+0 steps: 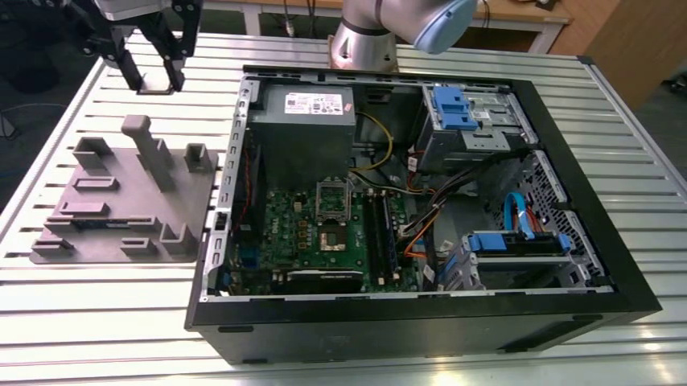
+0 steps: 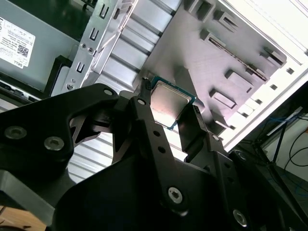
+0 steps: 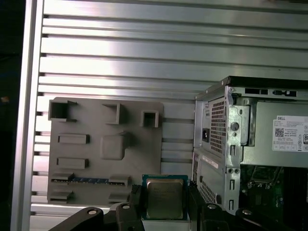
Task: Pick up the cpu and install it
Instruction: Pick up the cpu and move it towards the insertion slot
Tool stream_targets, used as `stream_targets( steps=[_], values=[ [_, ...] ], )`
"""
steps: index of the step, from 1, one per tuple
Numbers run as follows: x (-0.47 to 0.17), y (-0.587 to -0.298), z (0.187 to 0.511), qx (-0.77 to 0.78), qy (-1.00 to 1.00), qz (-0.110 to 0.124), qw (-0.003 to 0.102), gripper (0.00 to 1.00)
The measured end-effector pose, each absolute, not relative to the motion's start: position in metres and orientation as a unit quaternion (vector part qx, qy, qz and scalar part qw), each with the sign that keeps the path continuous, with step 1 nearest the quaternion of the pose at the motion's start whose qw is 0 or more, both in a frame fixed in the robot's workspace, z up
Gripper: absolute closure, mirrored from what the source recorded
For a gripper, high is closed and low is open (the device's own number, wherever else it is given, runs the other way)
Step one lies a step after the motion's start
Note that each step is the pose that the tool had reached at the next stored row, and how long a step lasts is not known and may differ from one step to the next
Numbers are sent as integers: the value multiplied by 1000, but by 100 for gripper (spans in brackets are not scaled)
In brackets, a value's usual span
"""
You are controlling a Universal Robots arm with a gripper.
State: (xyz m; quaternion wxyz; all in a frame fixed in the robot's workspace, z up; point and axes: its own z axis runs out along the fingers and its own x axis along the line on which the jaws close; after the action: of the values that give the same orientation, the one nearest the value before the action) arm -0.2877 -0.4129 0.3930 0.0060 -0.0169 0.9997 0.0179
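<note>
Black fingers (image 2: pixel 149 127) of the gripper (image 1: pixel 156 84) pinch the small, square, silver-topped cpu (image 3: pixel 165 198) by its edges. It hangs over the slatted aluminium table (image 1: pixel 96 322), near the grey moulded parts tray (image 1: pixel 129 201) and outside the open black computer case (image 1: pixel 429 322).

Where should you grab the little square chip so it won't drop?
Pinch the chip on two opposite side edges, coming in from above its shiny silver top. It is flat and thin, so the straight edges are probably the safest parts to squeeze, and the top stays uncovered. The gripper holds it just that way in both wrist views, clamped on either side.
</note>
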Motion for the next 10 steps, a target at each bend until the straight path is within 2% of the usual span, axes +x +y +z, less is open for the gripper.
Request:
stream_targets(
  steps=[10],
  values=[
    [-278, -413, 393, -17, 1000, 18, 6, 53]
  ],
)
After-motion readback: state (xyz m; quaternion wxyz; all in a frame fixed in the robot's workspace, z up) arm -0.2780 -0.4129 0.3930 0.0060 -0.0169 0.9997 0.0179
